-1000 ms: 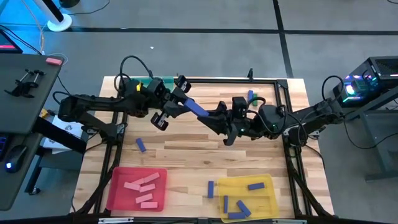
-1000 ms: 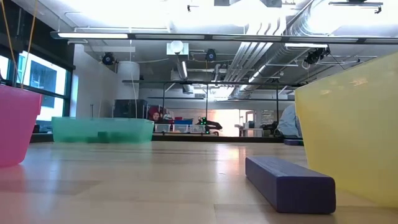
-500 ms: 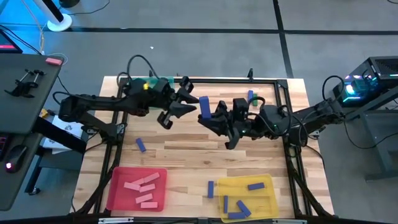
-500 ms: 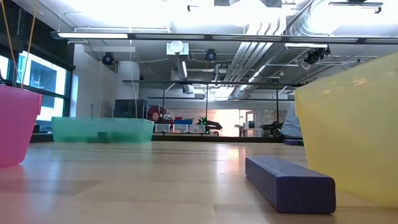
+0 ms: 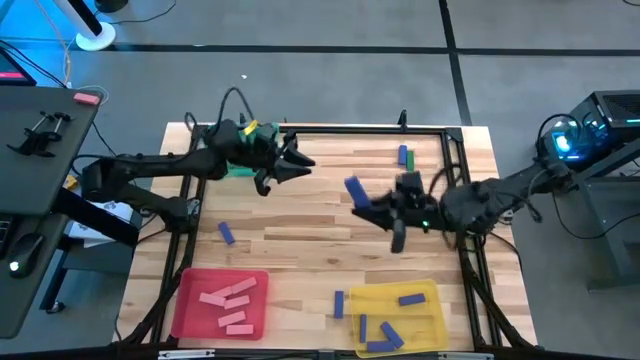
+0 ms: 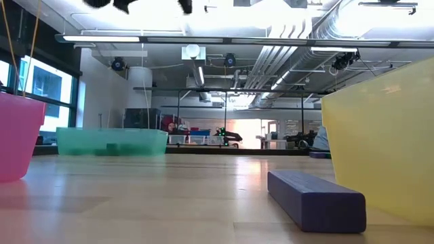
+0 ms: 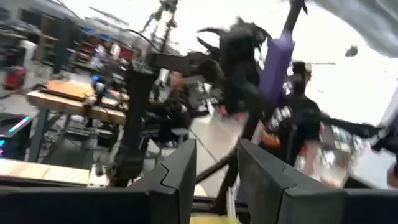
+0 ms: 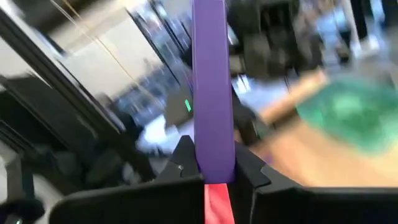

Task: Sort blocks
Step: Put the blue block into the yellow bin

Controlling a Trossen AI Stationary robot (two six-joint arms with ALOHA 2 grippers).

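Note:
My right gripper (image 5: 368,203) hovers above the table's middle, shut on a blue block (image 5: 353,188). That block shows as a purple bar (image 8: 211,87) in the right wrist view. My left gripper (image 5: 296,164) hangs open and empty to the left of it, near the green tray (image 5: 236,170). Its fingers (image 7: 177,180) stand apart in the left wrist view, which also shows the held block (image 7: 277,59) farther off. Loose blue blocks lie flat on the table (image 5: 227,233) (image 5: 340,303) (image 5: 403,155). My right gripper pinches the blue block by one end (image 8: 215,168) between its two fingers. The fingers come about level from the table's right side. The block sticks up from them, across their line. It is lifted clear of the table.
A red tray (image 5: 190,318) with pink blocks stands at the near left. A yellow tray (image 5: 432,295) with blue blocks stands at the near right. In the low view a blue block (image 6: 315,200) lies beside the yellow tray's wall (image 6: 380,135).
The blue block has passed from my left gripper to my right. My left gripper has let go, opened and come down somewhat. My right gripper has shut on the block and carried it toward the right and near edges.

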